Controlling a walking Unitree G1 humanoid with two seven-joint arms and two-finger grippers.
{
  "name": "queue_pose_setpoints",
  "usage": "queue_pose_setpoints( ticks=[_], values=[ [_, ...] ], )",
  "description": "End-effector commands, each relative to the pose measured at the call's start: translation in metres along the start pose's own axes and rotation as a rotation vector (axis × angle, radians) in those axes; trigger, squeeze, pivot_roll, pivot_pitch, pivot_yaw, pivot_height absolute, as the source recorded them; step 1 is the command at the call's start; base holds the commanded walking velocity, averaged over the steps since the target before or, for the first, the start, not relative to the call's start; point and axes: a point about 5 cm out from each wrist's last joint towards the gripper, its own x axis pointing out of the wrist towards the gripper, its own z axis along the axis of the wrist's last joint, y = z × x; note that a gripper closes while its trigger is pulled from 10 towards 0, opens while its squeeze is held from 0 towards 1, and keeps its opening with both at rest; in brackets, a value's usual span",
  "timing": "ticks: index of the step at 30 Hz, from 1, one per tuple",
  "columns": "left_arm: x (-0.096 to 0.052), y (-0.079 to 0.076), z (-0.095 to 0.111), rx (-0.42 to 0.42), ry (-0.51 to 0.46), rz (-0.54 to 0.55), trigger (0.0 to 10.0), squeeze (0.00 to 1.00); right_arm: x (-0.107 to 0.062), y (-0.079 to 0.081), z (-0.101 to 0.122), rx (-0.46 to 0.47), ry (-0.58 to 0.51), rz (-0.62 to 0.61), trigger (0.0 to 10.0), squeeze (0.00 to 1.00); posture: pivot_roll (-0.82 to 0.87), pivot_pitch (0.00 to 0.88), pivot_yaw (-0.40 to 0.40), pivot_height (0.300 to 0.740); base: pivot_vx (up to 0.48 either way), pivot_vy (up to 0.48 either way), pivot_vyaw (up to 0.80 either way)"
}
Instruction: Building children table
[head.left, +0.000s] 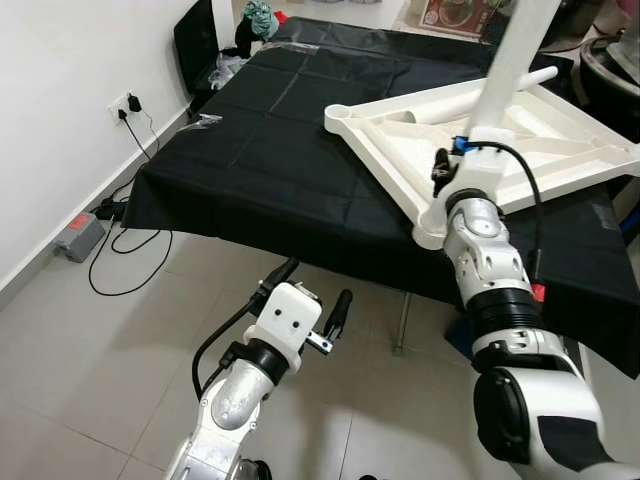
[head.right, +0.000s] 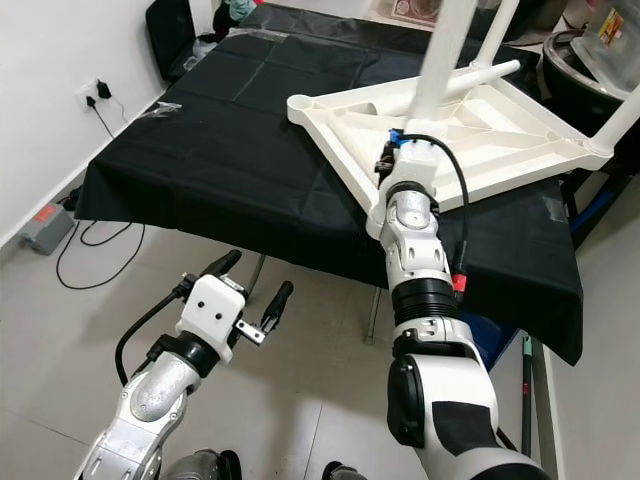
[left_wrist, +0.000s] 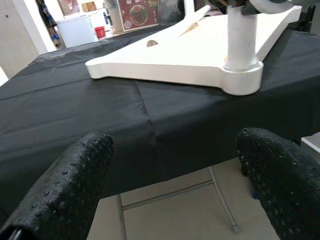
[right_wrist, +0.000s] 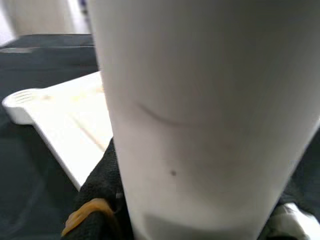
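A white children's table top lies upside down on a table under a black cloth. A white table leg stands upright in the near corner socket. My right gripper is shut on that leg just above the socket. In the right wrist view the leg sits close between the black fingers. Another white leg lies across the top. My left gripper hangs open and holds nothing, over the floor below the table's near edge.
A wall socket with plugs and cables and a grey box on the tiles lie at the left. A black bag and clothes are at the far left corner. A dark bin stands at the right.
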Motion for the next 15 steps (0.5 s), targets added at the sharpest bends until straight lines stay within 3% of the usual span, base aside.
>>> queue_pose_setpoints(
  ticks=[1, 3, 7, 8, 12, 13, 15],
  values=[
    [-0.002, -0.002, -0.005, 0.014, 0.022, -0.019, 10.0, 0.00, -0.003, -0.010, -0.010, 0.007, 0.058, -0.138, 0.0, 0.00, 0.15, 0.135, -0.058, 0.740, 0.000, 0.000, 0.00],
    [-0.003, -0.003, -0.006, 0.017, 0.023, -0.021, 10.0, 0.00, -0.009, -0.002, -0.011, 0.055, 0.079, -0.199, 0.0, 0.00, 0.15, 0.130, -0.058, 0.740, 0.000, 0.000, 0.00],
    [-0.003, -0.003, -0.006, 0.017, 0.023, -0.021, 10.0, 0.00, -0.009, -0.002, -0.011, 0.055, 0.079, -0.199, 0.0, 0.00, 0.15, 0.130, -0.058, 0.740, 0.000, 0.000, 0.00],
    [-0.003, -0.003, -0.006, 0.019, 0.024, -0.022, 10.0, 0.00, -0.013, 0.010, -0.012, 0.103, 0.100, -0.233, 0.0, 0.00, 0.16, 0.132, -0.064, 0.740, 0.000, 0.000, 0.00],
    [-0.002, -0.003, -0.006, 0.018, 0.023, -0.017, 10.0, 0.00, -0.015, 0.019, -0.011, 0.133, 0.115, -0.240, 0.0, 0.00, 0.16, 0.140, -0.068, 0.740, 0.000, 0.000, 0.00],
    [-0.002, -0.003, -0.006, 0.017, 0.023, -0.016, 10.0, 0.00, -0.016, 0.024, -0.009, 0.140, 0.115, -0.237, 10.0, 0.00, 0.16, 0.143, -0.068, 0.740, 0.000, 0.000, 0.00],
    [-0.001, -0.004, -0.006, 0.016, 0.026, -0.016, 10.0, 0.00, -0.015, 0.023, -0.004, 0.124, 0.097, -0.220, 10.0, 0.00, 0.15, 0.145, -0.065, 0.740, 0.000, 0.000, 0.00]
  ],
)
